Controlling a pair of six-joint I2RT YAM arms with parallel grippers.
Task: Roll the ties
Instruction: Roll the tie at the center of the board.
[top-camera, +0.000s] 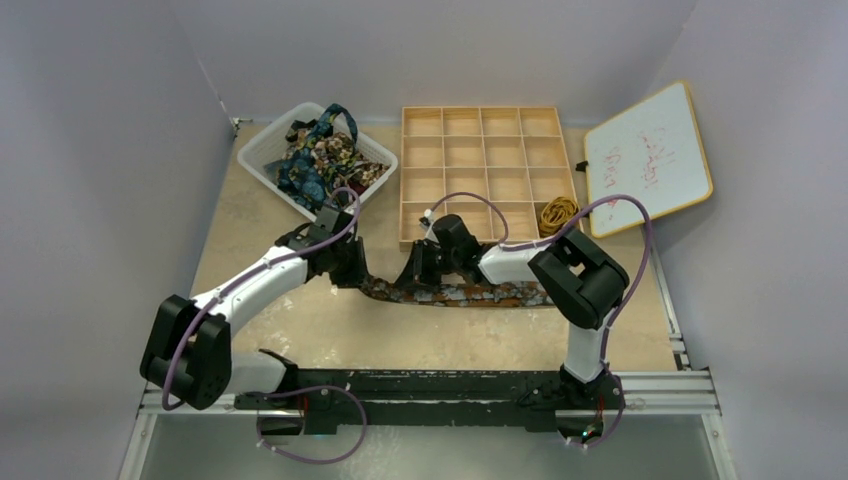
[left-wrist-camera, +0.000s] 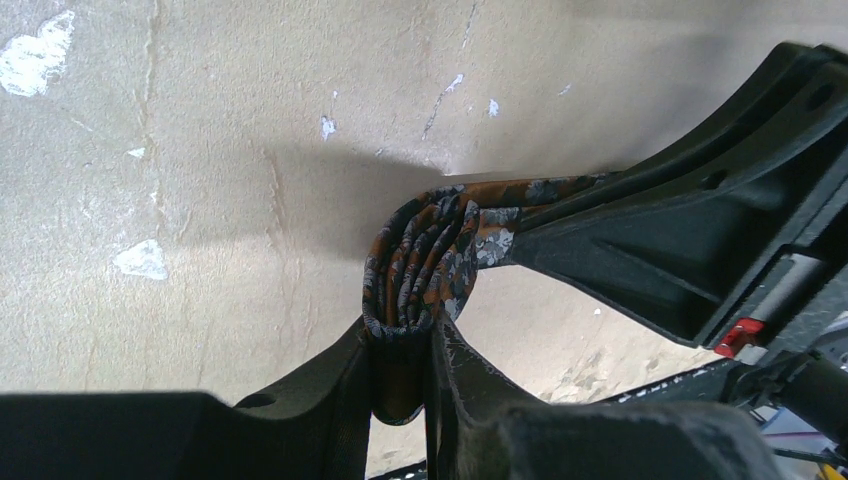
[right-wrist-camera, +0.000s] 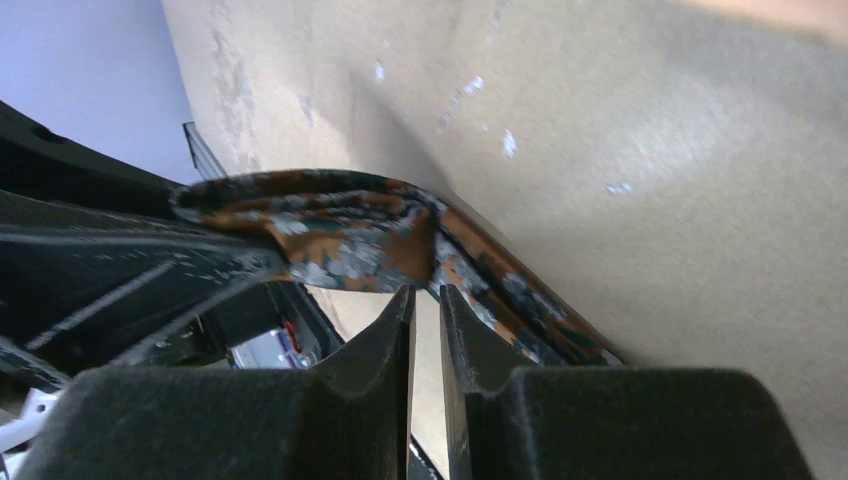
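Top view: both arms reach inward and meet near mid-desk, just in front of the wooden compartment tray (top-camera: 485, 170). The brown blotched tie (top-camera: 470, 294) lies flat on the desk (top-camera: 300, 335). It runs from beside the right arm's elbow leftward to the two tools. Its left end is lifted off the surface and wound into a small roll (left-wrist-camera: 425, 262).

Left tool (left-wrist-camera: 400, 350): closed on the roll. The layered coil is clamped between its two fingers, with several turns visible edge-on above the tips.

Right tool (right-wrist-camera: 425, 300): fingers nearly together, with only a thin slit between them and the pale desk showing through. The tips sit right under the folded edge of the tie. Cannot tell whether any fabric is pinched. In the left wrist view, one right fingertip meets the side of the roll.

The free length of the tie trails from the roll down to the desk, toward the right.

Far left: a white basket (top-camera: 258, 158) holds a heap of other ties (top-camera: 320, 150), blue-teal and brown floral, with one loop standing above the rim. Yellow rubber bands (top-camera: 558, 212) lie in the near-right compartment of the tray. A whiteboard (top-camera: 648, 160) with red writing sits just beside the tray on the right. Purple cables (top-camera: 470, 200) loop over both arms
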